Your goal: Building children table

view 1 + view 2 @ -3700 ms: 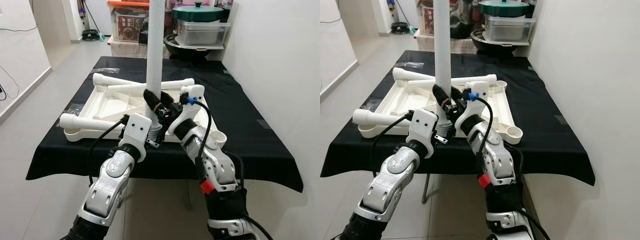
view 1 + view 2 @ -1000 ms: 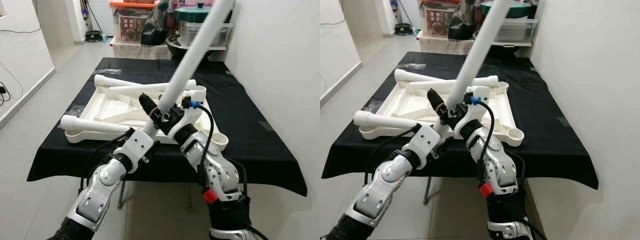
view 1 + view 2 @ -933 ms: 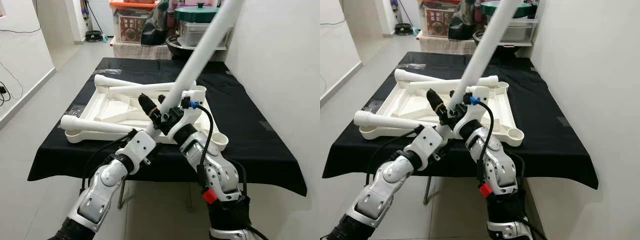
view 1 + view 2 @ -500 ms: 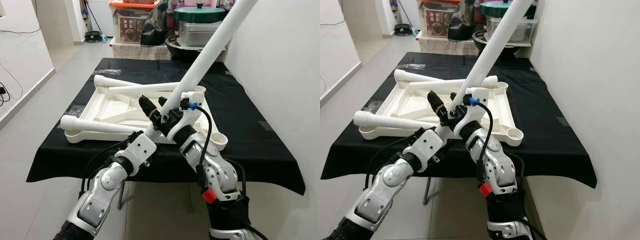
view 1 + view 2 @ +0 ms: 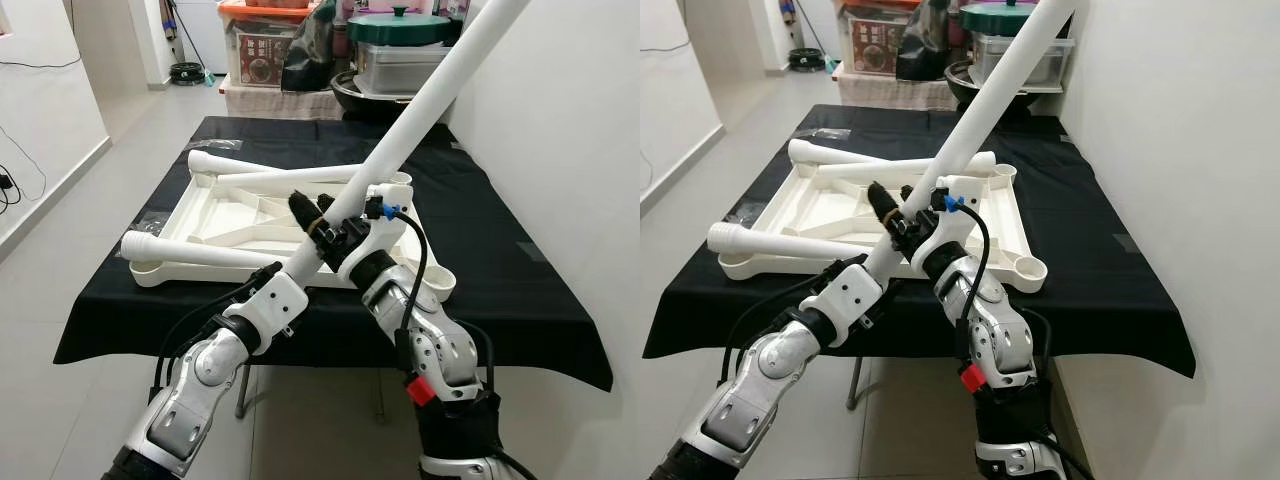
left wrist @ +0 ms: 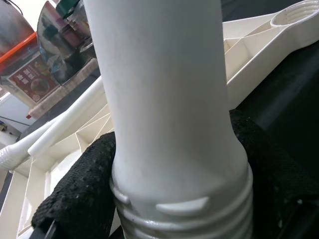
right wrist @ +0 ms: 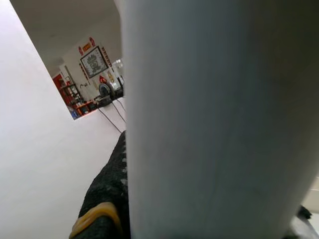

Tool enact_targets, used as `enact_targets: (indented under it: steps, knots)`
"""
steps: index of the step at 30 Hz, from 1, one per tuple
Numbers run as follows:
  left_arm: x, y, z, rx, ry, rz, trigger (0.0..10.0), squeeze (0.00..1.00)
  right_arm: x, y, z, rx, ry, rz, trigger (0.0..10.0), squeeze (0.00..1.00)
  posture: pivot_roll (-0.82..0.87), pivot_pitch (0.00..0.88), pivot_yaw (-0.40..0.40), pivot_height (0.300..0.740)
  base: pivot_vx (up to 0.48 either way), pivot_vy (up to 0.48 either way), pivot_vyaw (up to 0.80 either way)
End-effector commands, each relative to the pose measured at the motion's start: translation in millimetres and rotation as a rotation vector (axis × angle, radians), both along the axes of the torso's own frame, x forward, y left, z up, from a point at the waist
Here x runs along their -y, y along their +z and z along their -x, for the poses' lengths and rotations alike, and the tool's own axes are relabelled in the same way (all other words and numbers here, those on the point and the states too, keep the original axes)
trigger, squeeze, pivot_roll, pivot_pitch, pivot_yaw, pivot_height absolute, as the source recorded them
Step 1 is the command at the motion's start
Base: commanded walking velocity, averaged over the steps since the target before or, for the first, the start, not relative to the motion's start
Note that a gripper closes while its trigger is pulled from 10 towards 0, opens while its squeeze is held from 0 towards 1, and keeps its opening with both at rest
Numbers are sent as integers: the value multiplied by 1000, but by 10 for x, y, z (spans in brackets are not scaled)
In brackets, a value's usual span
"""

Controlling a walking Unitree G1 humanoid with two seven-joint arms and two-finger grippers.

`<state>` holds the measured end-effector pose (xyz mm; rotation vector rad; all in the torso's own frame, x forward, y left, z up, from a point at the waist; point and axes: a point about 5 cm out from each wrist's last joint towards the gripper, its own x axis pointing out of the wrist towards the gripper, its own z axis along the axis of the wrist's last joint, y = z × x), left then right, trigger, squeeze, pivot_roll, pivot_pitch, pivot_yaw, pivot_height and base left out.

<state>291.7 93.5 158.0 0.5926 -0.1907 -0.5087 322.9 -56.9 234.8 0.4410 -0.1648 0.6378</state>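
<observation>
Take the upturned white tabletop (image 5: 250,215) as your landmark. Right of it the black bench (image 5: 500,250) lies bare up to the wall (image 5: 560,150), so you can pass there. Three loose legs (image 5: 280,178) lie across the tabletop's far and near-left edges, blocking a low sweep over it. The long white leg (image 5: 420,110) slants from above the middle of its near edge up toward the wall, with both arms crowded at its base. Behind the tabletop, bins and a pot (image 5: 395,25) close the far side.
</observation>
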Motion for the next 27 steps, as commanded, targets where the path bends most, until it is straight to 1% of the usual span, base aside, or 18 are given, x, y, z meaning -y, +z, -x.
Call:
enact_targets:
  steps: [1,9,10,11,14,17,18,20,22,27]
  knots:
    - [79,-96,91,-11,-81,-79,10000,0,-72,21,26,10,29,-8,0,0,14,0,-22,740,0,0,0]
    - [12,-92,66,-6,-57,-83,10000,0,-62,11,23,4,21,-15,0,0,16,0,-23,740,0,0,0]
    - [-6,-80,49,-10,-42,-63,10000,0,-62,11,23,3,21,-17,0,0,16,0,-22,740,0,0,0]
    - [-6,-80,49,-10,-42,-63,10000,0,-62,11,23,3,21,-17,0,0,16,0,-22,740,0,0,0]
    - [-30,-108,21,-66,-22,-25,10000,0,-64,9,28,5,22,-21,0,0,16,0,-21,740,0,0,0]
    - [-34,-131,19,-83,-12,-25,10000,0,-65,7,30,7,22,-20,0,0,16,0,-21,740,0,0,0]
    - [-37,-131,20,-91,-8,-1,10000,1000,-62,16,26,9,19,-23,0,0,17,0,-22,740,0,0,0]
    - [-40,-127,22,-97,-6,28,10000,1000,-56,27,22,12,15,-26,0,0,17,0,-22,740,0,0,0]
    - [-42,-119,23,-91,-3,35,10000,1000,-49,37,16,15,11,-27,0,0,16,0,-21,740,0,0,0]
    - [-43,-103,20,-68,-4,13,10000,1000,-37,53,3,19,7,-31,0,0,18,0,-22,740,0,0,0]
